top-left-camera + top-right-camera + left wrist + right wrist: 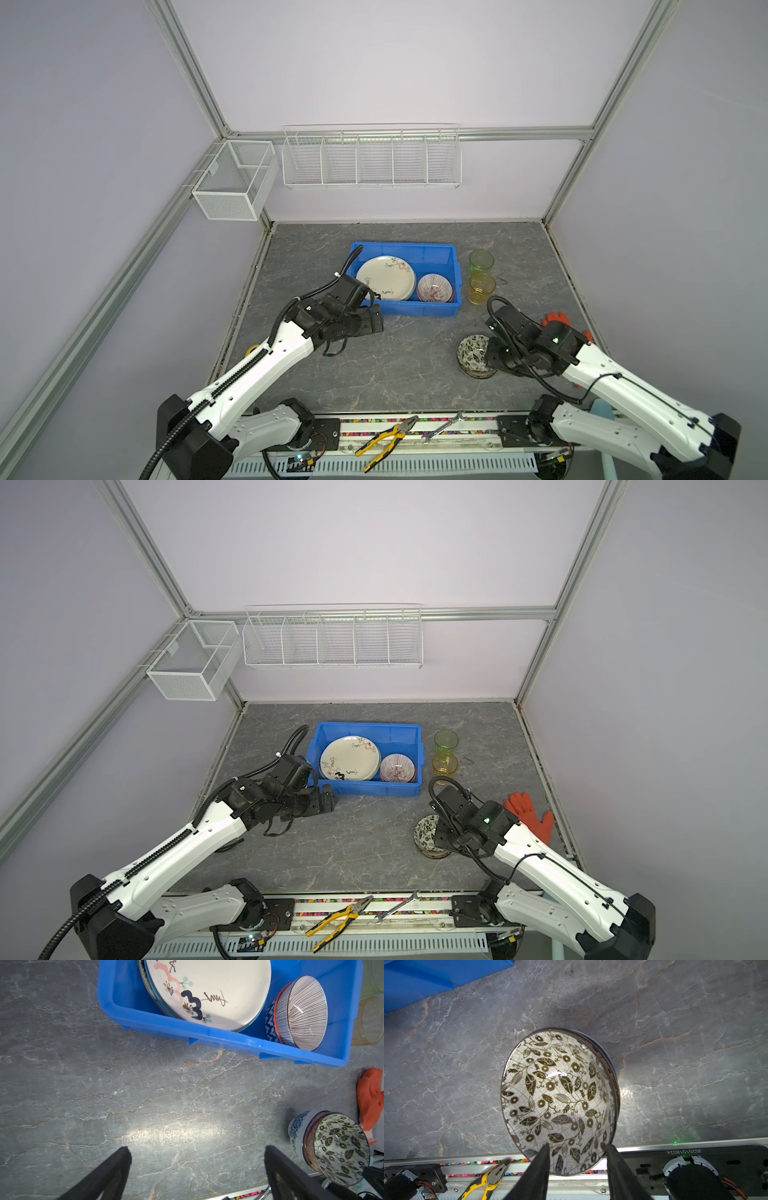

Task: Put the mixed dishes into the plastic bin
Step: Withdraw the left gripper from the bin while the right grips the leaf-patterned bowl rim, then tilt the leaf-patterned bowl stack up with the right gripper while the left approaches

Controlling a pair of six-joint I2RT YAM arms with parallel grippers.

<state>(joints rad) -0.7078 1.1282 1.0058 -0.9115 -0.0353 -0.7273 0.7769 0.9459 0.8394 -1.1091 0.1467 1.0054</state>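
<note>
— Is the right pincer gripping the leafy bowl?
— No; it's part open above its rim. The bowl's sitting near-right on the surface, and the left pincer is hanging released. Seat the rim deep before lifting.

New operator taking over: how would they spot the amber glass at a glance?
Find the blue bin in the middle of the table. Two glasses stand outside it, just past its right end. The amber glass is the one nearer the robot, and it is yellow-orange, whereas the green glass behind it is pale green.
</note>
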